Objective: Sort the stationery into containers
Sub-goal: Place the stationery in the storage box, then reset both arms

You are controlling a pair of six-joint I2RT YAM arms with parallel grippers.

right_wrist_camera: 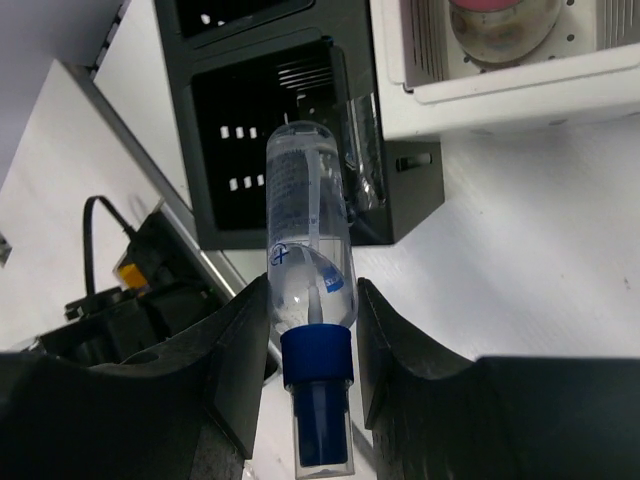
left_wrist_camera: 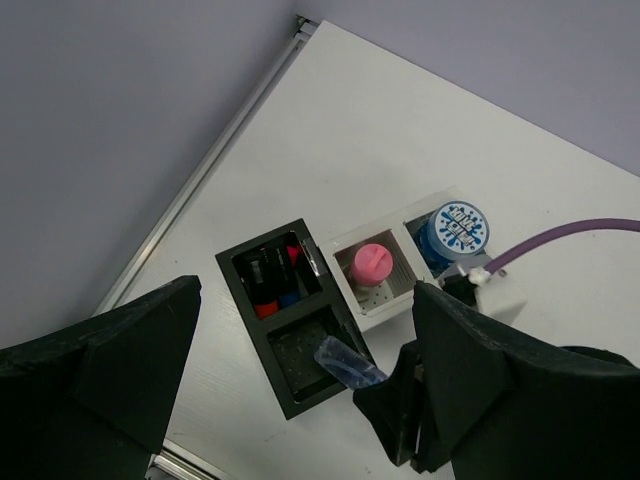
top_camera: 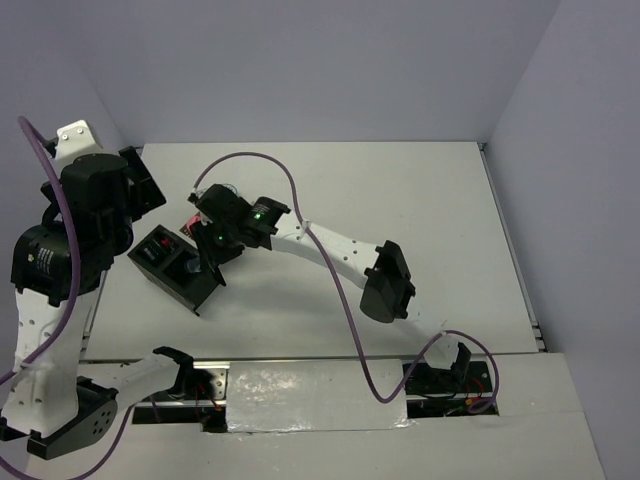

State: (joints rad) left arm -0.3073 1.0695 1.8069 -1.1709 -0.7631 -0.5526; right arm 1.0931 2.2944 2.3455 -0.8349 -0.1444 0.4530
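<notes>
My right gripper (right_wrist_camera: 312, 345) is shut on a small clear bottle (right_wrist_camera: 308, 230) with a blue cap (right_wrist_camera: 317, 358). It holds the bottle tilted, its base over the empty near compartment of the black organizer (right_wrist_camera: 205, 215). In the left wrist view the bottle (left_wrist_camera: 349, 361) hangs over that compartment. The black organizer (left_wrist_camera: 243, 296) holds a red marker (left_wrist_camera: 263, 296) and a blue marker (left_wrist_camera: 288, 292) in its far compartment. The white organizer (left_wrist_camera: 392, 306) holds the pink tube (left_wrist_camera: 370, 263) and a blue container with a patterned white lid (left_wrist_camera: 458, 228). My left gripper (left_wrist_camera: 300, 425) is open and empty, high above both organizers.
In the top view the black organizer (top_camera: 168, 268) sits at the table's left, with my right gripper (top_camera: 216, 250) over it and my left gripper (top_camera: 140, 188) raised beside it. A purple cable (top_camera: 330, 270) loops over the right arm. The table's left edge rail (left_wrist_camera: 215, 160) is close by.
</notes>
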